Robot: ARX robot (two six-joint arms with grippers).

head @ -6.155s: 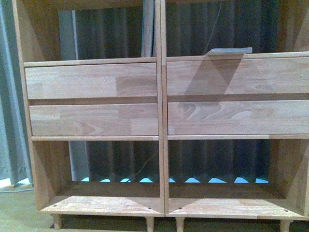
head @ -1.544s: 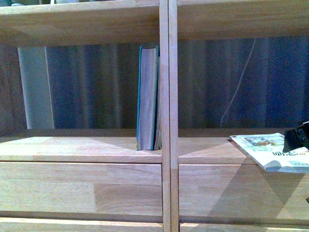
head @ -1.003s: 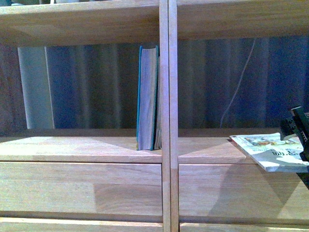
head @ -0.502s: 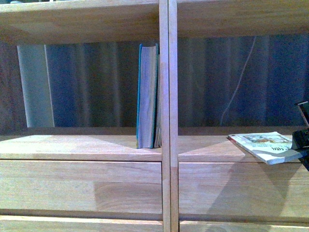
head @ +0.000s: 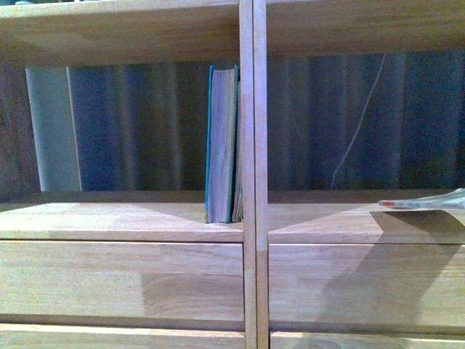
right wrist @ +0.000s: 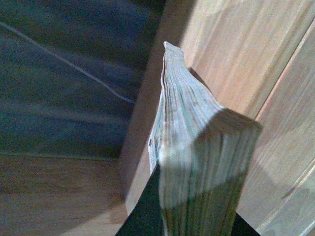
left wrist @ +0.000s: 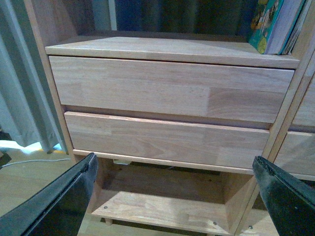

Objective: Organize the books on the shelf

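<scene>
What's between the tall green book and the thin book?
Front view: something slim beside the teal book, then the upright divider and shelf board, then the thin paperback.

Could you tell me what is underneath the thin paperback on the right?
Beneath the thin paperback, only the bare shelf board and a shadow show. Whether the book touches the board cannot be seen at this edge-on angle.
</scene>
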